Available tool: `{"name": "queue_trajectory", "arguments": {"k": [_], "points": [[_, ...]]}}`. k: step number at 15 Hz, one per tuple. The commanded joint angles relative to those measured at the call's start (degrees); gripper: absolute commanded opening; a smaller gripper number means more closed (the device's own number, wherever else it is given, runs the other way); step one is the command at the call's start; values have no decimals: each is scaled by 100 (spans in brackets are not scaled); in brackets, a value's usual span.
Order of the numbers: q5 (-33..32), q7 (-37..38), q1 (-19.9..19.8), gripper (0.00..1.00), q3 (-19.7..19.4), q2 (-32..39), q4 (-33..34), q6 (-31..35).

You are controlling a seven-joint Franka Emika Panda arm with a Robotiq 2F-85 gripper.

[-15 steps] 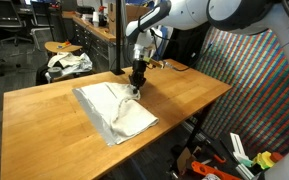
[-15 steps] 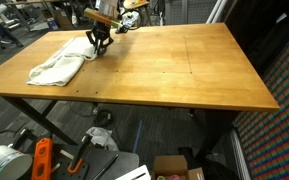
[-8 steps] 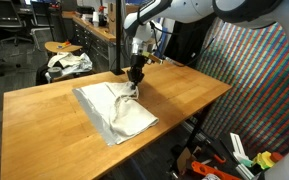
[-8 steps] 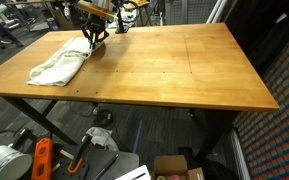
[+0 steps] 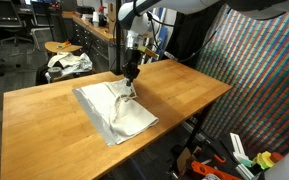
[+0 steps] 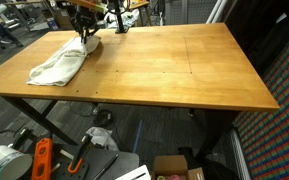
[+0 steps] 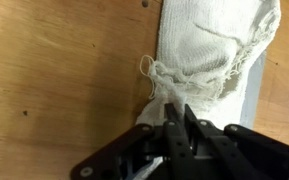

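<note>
Claw: jaws almost fully closed, pinching the frayed, bunched edge of a white woven cloth towel. The pinched edge is lifted slightly above the light brown wooden desk. The rest of the towel lies rumpled on the desk top.

Count: one claw, one towel, one desk.

Position: in the second exterior view the towel sits toward one end of the desk.

Orientation: the long axis lies flat along the desk. It runs from the pinched end toward a desk edge.

The crumpled off-white towel is coarse, matt woven cloth, fraying at one corner, on the smooth, faintly satin light-brown wooden tabletop.
</note>
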Motion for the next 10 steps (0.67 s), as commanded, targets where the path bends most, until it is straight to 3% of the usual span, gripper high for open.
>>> {"name": "queue_trajectory", "arguments": {"k": [1, 10], "points": [[50, 138, 220, 11, 4, -437, -440, 440], [-215, 1249, 935, 9, -48, -516, -442, 1110]]}}
